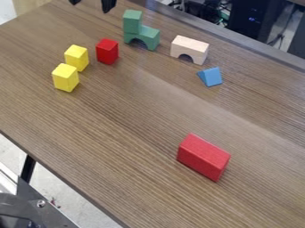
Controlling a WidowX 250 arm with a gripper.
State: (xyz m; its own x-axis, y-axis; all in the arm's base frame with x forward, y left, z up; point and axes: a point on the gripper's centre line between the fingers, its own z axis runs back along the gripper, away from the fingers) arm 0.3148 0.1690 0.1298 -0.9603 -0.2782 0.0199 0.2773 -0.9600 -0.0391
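Nearest the camera on the tabletop (137,127), you have the large red block (203,157). Your tool (91,3) hangs at the top edge, its two black fingertips apart and nothing between them. Nearest it in the view, the green block (132,19) sits upright on the left end of the green arch (146,37). The small red block (107,51) stands near the arch, with two yellow blocks (65,77) farther left. To the right you see the pale arch (189,48) and blue wedge (211,76).
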